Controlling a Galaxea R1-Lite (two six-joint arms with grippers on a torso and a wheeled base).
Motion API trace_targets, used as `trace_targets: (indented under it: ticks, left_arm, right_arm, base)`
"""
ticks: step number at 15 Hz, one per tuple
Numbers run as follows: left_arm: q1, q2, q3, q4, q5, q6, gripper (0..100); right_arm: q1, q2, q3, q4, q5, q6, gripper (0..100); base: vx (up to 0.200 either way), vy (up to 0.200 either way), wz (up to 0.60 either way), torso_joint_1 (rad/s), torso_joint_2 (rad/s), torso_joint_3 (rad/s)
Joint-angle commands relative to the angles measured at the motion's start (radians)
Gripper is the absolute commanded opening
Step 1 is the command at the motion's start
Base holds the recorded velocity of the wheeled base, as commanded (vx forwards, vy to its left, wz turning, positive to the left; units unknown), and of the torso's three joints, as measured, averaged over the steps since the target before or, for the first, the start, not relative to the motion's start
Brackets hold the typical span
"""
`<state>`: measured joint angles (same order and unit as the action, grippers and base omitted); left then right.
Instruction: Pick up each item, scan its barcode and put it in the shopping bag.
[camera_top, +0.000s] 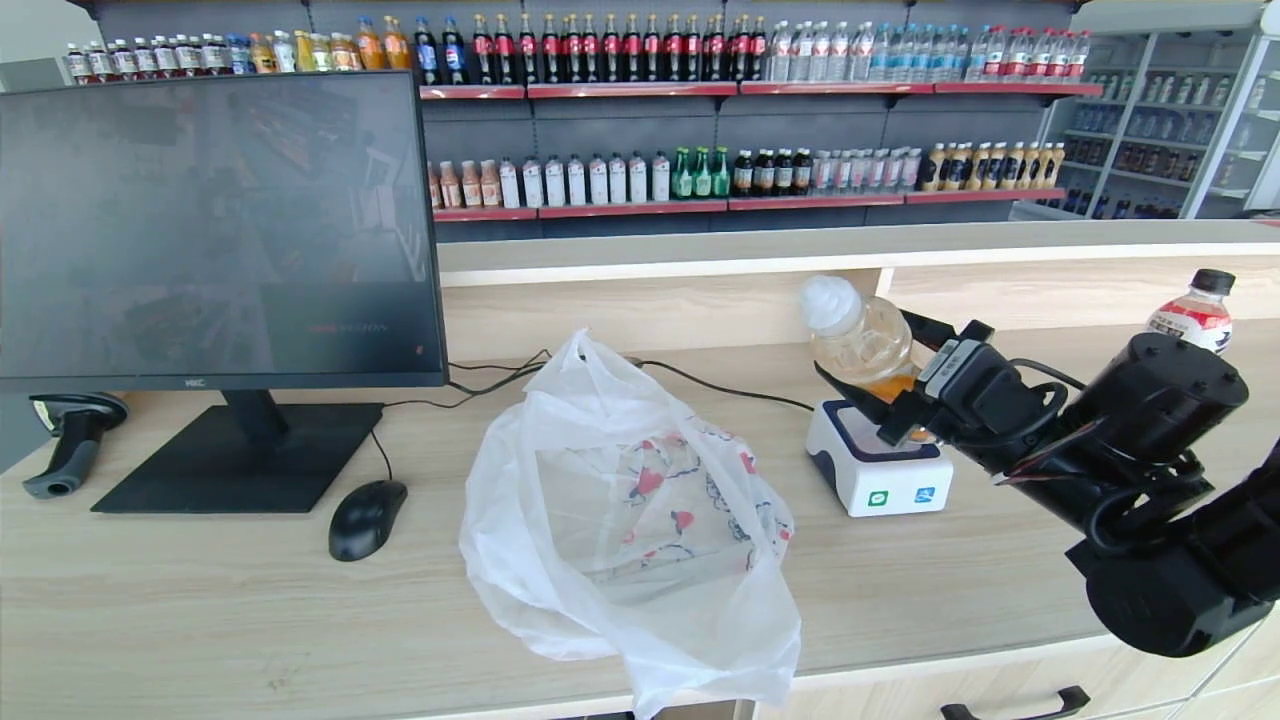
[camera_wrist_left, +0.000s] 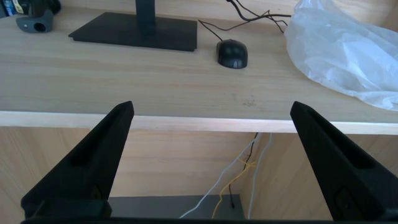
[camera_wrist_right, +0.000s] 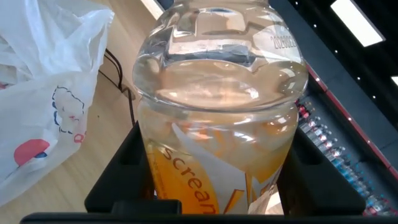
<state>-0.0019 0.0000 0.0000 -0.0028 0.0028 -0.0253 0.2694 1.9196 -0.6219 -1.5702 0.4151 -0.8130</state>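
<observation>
A clear bottle (camera_top: 860, 335) with an orange label and a white cap is tilted just above the white scanner box (camera_top: 880, 470). My right gripper (camera_top: 880, 400) is shut on the bottle (camera_wrist_right: 217, 124) around its labelled lower part. The white plastic shopping bag (camera_top: 625, 520) lies crumpled in the middle of the counter, left of the scanner, with a red pattern printed on it. The bag (camera_wrist_left: 345, 50) also shows in the left wrist view. My left gripper (camera_wrist_left: 211, 162) stands open in front of the counter's front edge (camera_wrist_left: 186, 121), with nothing between its fingers.
A monitor (camera_top: 215, 230) on a black stand, a black mouse (camera_top: 367, 518) and a handheld scanner (camera_top: 70, 440) occupy the counter's left part. Another bottle (camera_top: 1195, 312) with a black cap stands at the far right. Cables run behind the bag. Drink shelves line the back wall.
</observation>
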Motion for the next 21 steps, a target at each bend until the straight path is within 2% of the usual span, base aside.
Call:
trace_targets:
  ticks: [1,13,21]
  left_arm:
    - [0.002,0.000,0.000,0.000,0.000,-0.001,100]
    - [0.002,0.000,0.000,0.000,0.000,0.001,100]
    - [0.000,0.000,0.000,0.000,0.000,0.001,100]
  right_arm:
    - [-0.001,0.012,-0.001,-0.001,0.001,0.002,0]
    - [-0.001,-0.017,0.013,-0.001,-0.001,0.046,0]
    - [0.076,-0.117,0.059,-0.001,-0.159,0.186,0]
  base:
    - [0.000,0.000,0.00,0.000,0.00,0.000]
    - [0.000,0.000,0.00,0.000,0.00,0.000]
    - [0.000,0.000,0.00,0.000,0.00,0.000]
